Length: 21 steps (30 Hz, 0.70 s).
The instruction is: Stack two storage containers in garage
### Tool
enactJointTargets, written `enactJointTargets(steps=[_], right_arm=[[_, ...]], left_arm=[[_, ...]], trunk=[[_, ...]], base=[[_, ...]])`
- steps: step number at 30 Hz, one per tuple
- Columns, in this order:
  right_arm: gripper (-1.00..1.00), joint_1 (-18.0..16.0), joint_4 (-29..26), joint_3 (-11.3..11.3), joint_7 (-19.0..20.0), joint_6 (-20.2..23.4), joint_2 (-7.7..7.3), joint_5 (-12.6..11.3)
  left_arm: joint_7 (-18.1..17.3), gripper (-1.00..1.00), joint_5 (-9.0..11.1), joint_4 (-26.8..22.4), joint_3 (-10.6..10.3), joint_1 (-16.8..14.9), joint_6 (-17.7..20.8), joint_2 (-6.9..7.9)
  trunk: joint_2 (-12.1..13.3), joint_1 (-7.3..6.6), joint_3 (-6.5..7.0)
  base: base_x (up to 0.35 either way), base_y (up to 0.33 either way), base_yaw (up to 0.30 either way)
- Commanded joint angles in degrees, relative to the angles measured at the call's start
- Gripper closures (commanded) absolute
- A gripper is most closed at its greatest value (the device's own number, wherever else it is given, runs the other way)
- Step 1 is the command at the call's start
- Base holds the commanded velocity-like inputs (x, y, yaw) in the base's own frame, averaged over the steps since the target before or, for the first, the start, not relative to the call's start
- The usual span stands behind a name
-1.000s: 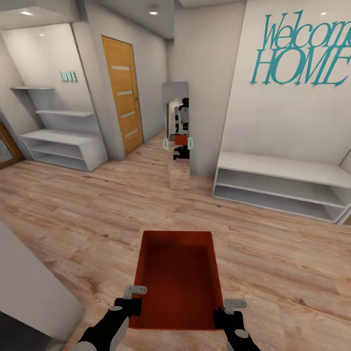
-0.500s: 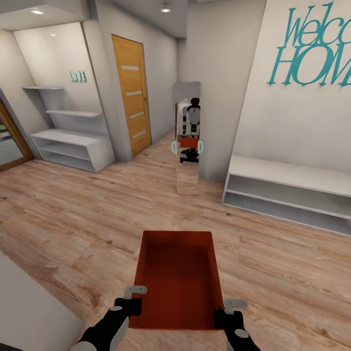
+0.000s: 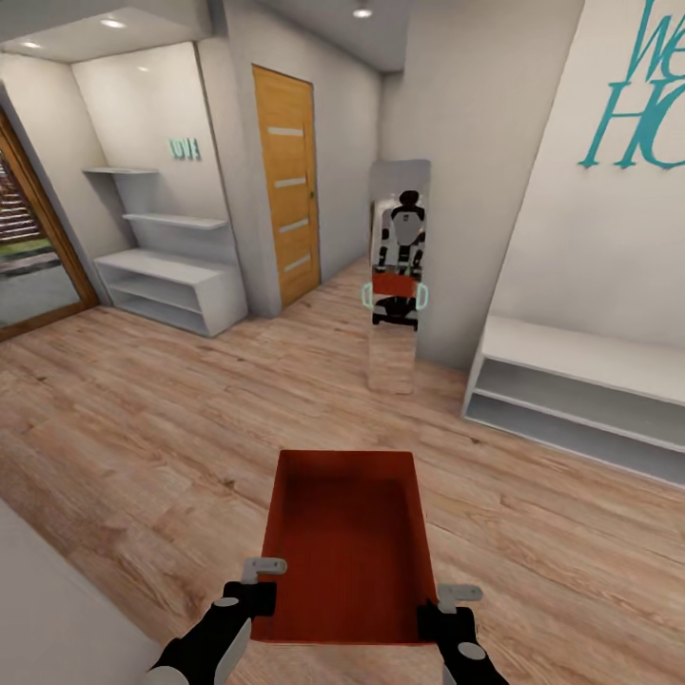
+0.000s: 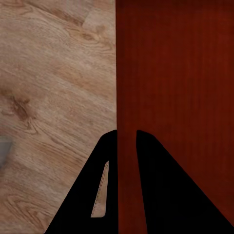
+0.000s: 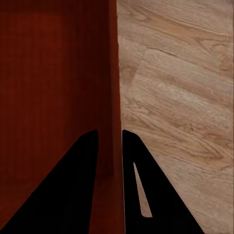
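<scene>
From the head camera we look forward and down over both arms, across the wood plank floor (image 3: 143,419) toward the far hallway. The storage container (image 3: 347,542) sits near, centred at the view's near edge. Each wrist camera looks along its gripper fingers at close range: the left gripper (image 4: 126,141) straddles the container's left wall, the right gripper (image 5: 109,139) its right wall. All three views share the container and the adjacent floor.
</scene>
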Motion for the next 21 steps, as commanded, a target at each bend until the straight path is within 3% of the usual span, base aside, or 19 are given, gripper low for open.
enactJointTargets(steps=[1,15,21], right_arm=[[1.0,0.0,0.2,-0.3,-0.9,0.9,0.08,0.2],[1.0,0.0,0.2,-0.3,-0.9,0.9,0.08,0.2],[1.0,0.0,0.2,-0.3,-0.9,0.9,0.08,0.2]], left_arm=[[-1.7,1.0,0.0,-0.3,-0.6,-0.1,0.3,-0.52],[-1.7,1.0,0.0,-0.3,-0.6,-0.1,0.3,-0.52],[-1.7,1.0,0.0,-0.3,-0.6,-0.1,0.5,-0.52]], trunk=[[-0.1,0.05,-0.08],[-0.1,0.05,-0.08],[-0.1,0.05,-0.08]], base=[[0.333,0.0,0.252],[0.333,0.0,0.251],[0.334,0.0,0.063]])
